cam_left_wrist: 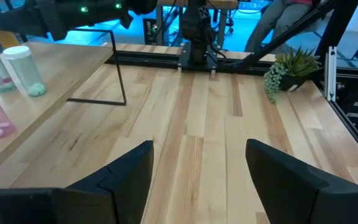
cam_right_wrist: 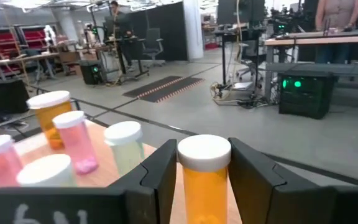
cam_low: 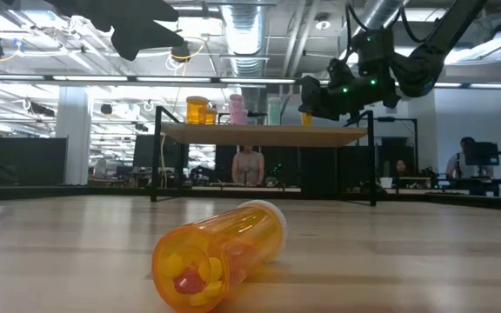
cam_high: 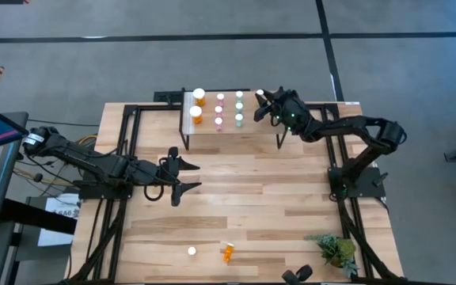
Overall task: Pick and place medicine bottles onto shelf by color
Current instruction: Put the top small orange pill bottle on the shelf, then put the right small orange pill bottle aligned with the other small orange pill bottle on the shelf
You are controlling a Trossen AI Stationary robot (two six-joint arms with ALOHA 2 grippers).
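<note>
text: none legible | labels: none | signs: none

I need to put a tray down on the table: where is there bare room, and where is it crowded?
Bare: the tabletop between the shelf, the left gripper and the plant. Crowded: the shelf's bottle rows, where the right gripper holds an orange bottle.

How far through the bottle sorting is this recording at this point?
Mostly done: the shelf already holds two orange bottles, three pink bottles and three green bottles in columns. In hand: the right hand grips an orange bottle over the shelf's corner. Left: one orange bottle lies on its side at the table's near edge, with a white item beside it. The left hand waits open mid-table.
</note>
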